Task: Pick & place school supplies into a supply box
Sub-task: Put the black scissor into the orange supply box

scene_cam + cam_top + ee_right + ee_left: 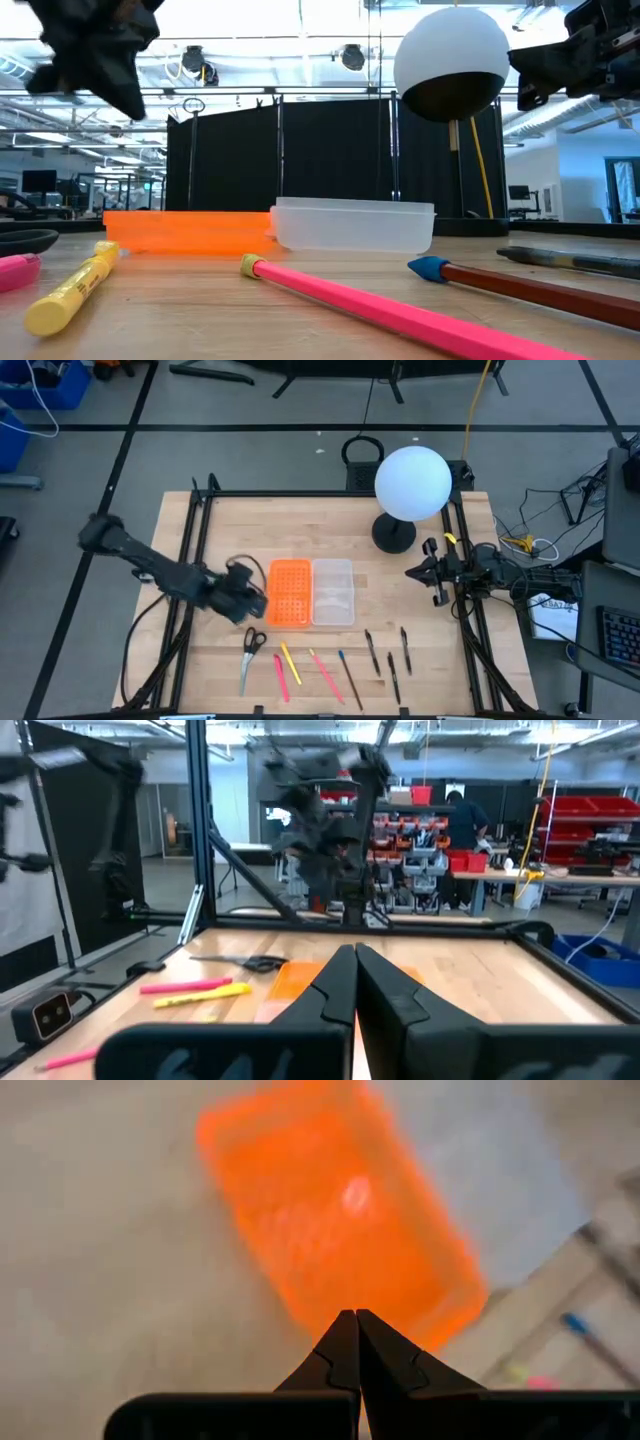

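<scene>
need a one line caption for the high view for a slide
Left gripper shut and empty beside the open supply box, scissors, pens and pencils lined up below, right gripper waiting by the globe lamp.

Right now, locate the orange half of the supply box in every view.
High view: orange half, table centre, left of the clear tray.
Low view: flat orange slab, left of the clear tray.
Left wrist view: fills the centre, beyond the fingers.
Right wrist view: orange patch beside the fingers.
Shared landmark: the clear tray.
</scene>
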### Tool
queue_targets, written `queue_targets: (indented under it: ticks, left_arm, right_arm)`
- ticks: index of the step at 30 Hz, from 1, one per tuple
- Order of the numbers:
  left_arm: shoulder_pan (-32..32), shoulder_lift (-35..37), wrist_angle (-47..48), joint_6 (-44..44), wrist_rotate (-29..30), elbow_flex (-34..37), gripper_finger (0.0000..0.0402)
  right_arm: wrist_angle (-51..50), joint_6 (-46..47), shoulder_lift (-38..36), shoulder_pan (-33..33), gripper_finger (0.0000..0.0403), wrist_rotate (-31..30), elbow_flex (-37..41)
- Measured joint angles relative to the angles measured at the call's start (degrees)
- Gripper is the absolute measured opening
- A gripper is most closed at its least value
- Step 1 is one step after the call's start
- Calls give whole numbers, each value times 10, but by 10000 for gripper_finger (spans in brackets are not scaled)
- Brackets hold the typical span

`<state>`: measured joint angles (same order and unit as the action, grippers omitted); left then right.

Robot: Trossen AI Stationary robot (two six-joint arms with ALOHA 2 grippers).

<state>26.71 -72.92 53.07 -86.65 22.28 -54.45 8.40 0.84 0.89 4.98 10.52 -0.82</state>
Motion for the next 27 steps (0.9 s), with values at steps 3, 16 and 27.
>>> queue_targets:
  ticks: [3,16,27]
  left_arm:
    - [19,-106,115,-62,-62,-108,5]
    - [65,-267,287,-136,-130,-274,138]
    - [96,-266,140,-280,-178,-164,277]
  right_arm:
    - [-5,7,0,0,0,0,0]
    - [-33,18,0,0,0,2,0]
    - [-44,30,1,0,0,2,0]
